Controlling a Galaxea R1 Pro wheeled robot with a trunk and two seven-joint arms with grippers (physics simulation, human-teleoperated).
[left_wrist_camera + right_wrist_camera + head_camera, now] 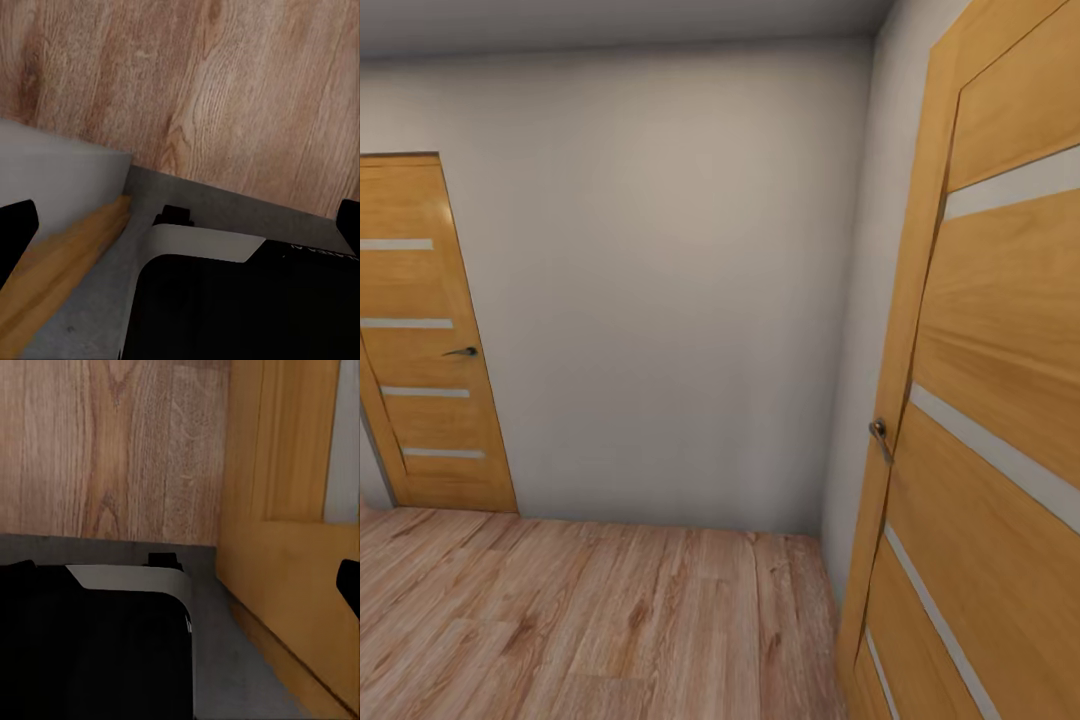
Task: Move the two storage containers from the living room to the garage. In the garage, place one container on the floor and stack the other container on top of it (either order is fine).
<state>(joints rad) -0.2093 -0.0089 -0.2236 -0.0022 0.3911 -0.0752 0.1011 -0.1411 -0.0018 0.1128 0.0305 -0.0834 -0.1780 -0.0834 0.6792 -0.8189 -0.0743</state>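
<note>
The two storage containers are out of view, and so are the living room and the garage. I am in a narrow space with a light wood-plank floor (590,620) and a plain grey wall (660,280) ahead. My left gripper (182,225) hangs open over my own black base (247,300), its dark fingertips (15,232) spread to the picture's edges, with nothing between them. My right gripper (184,581) is also open and empty, with one fingertip (349,585) showing close to a wooden door (285,472).
A shut wooden panel door (430,340) with pale stripes stands at the far left. A second such door (1000,400) with a metal handle (879,432) runs very close along my right side. The plank floor stretches ahead and leftward to the wall.
</note>
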